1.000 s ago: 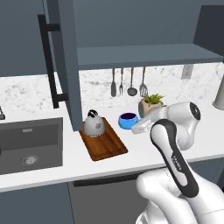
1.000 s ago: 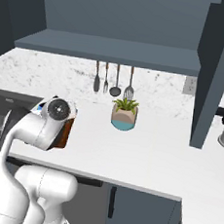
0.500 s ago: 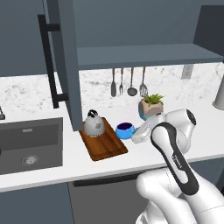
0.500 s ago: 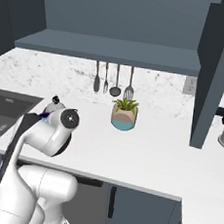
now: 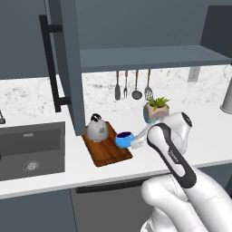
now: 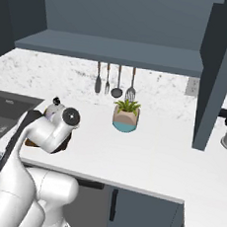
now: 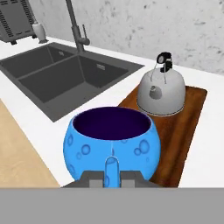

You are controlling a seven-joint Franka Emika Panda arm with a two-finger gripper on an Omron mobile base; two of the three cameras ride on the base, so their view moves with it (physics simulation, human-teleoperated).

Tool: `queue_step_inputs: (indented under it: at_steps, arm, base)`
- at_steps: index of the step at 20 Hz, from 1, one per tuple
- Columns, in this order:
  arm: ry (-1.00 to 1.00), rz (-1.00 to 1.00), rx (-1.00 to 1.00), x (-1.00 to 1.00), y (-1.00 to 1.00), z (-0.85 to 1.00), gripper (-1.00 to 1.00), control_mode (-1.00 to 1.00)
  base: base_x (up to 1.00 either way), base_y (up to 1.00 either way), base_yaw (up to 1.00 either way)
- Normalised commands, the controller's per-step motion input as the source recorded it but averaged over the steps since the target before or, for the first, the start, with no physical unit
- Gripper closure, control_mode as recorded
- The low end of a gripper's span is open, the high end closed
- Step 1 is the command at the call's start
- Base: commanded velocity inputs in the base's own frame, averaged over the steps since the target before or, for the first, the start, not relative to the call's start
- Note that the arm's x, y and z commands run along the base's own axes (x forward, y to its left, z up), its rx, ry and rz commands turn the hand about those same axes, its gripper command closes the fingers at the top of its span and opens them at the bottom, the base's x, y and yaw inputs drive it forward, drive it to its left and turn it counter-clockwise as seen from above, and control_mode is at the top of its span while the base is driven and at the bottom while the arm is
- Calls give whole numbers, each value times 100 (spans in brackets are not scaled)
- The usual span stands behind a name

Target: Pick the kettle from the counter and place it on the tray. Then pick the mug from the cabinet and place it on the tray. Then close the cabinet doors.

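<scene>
Mug in bright blue hangs at the end of the white arm in the left base view, over the right edge of the wooden tray, which lies on the white marble counter beside the dark sink. The grey kettle already stands on the back part of the tray, just beside the mug but apart from it. The open cabinet door with its long black bar handle stands above the tray's left side.

In the right base view the arm covers most of the tray; the kettle's black knob shows behind the arm. The potted plant stands well apart on the counter, and the second cabinet door hangs open at the right.

In the hand view the hand is pressed together on the mug's handle, with the mug in front of it and the kettle behind, on the far half of the tray. The near half of the tray is bare.

I judge that the placing step is near its end. Risks: the mug may come down on the raised rim and tip, because it sits close to the tray's edge; or it may push the kettle if it goes too far forward. The thin handle grip could also let the mug turn.
</scene>
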Motion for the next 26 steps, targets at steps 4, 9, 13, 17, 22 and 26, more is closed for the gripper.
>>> queue_step_inputs:
  at_steps: [4, 9, 13, 17, 22, 26]
  arm:
    - [3, 8, -2, 8, 7, -40, 100, -100]
    - [0, 12, 0, 11, 13, -36, 100, -100]
    - [0, 13, 0, 15, 14, -36, 100, -100]
    - [0, 13, -1, 23, 10, -35, 100, -100]
    - [0, 12, 0, 24, 4, -21, 100, -100]
    - [0, 10, 0, 24, 0, -13, 100, -100]
  base:
    - [0, 0, 0]
    - [0, 0, 0]
    - [0, 0, 0]
    - [0, 0, 0]
    - [0, 0, 0]
    - [0, 0, 0]
